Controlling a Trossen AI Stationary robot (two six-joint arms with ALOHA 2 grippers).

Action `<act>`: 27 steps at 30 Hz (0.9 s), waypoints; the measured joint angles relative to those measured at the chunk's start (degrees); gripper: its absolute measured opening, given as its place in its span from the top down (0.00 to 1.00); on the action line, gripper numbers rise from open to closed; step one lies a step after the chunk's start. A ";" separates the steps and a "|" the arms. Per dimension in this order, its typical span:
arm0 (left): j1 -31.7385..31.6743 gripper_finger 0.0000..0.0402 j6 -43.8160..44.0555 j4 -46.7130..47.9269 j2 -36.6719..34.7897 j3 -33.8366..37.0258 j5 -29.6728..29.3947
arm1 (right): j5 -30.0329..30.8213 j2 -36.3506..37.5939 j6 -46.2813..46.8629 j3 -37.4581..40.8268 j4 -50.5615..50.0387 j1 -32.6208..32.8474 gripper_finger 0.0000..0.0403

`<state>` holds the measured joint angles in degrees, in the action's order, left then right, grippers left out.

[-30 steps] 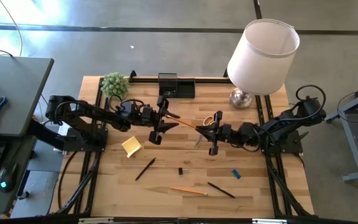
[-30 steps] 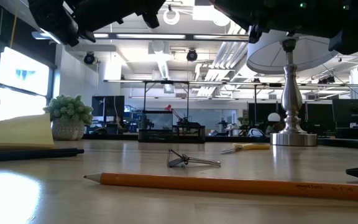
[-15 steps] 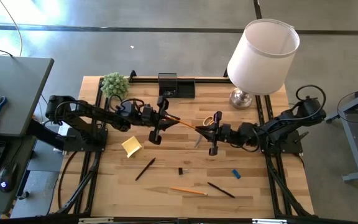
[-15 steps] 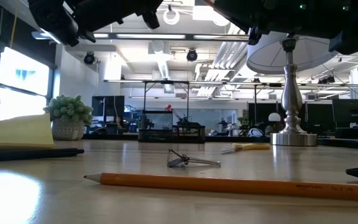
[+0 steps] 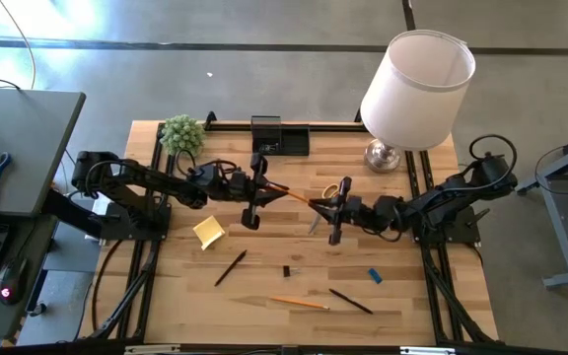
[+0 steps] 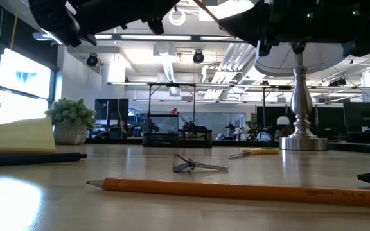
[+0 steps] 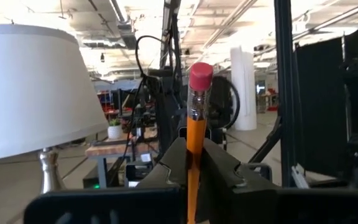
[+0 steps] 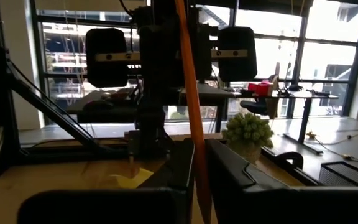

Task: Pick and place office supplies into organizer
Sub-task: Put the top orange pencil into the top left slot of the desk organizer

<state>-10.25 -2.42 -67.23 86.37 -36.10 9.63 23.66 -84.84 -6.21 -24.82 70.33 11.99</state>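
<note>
My left tool [image 5: 256, 193] is clamped on an orange pencil [image 5: 289, 194], which runs from it across to my right tool [image 5: 334, 210]; the eraser end pokes out past my left fingers [image 7: 174, 160], and the shaft passes between my right fingers [image 8: 185, 168]. Both tools hang above the tabletop [image 5: 402, 296], facing each other, so this looks like a hand-over. My right tool seems closed on the shaft too, though I cannot tell how firmly. To do it well, I should let go with one side only once the other grips firmly, keeping the pencil level. The organizer [image 5: 278, 136] sits behind my left tool, near the tabletop's far edge. Scissors [image 5: 335, 190] lie just behind my right tool.
</note>
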 joint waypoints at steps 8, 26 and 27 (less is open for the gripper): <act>-3.22 0.99 -0.29 3.58 0.18 0.04 -0.17 | 0.36 0.02 1.92 -0.07 -1.80 0.02 0.78; -14.17 0.99 1.14 15.41 -2.41 0.04 3.15 | 2.86 0.02 6.44 -0.07 -15.24 0.30 0.72; -14.71 0.99 0.83 16.31 -2.93 0.04 3.23 | 2.89 0.02 6.42 -0.07 -15.54 0.47 0.72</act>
<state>-24.96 -1.59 -50.91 83.44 -36.05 12.85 26.55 -84.82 0.20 -24.88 54.79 12.46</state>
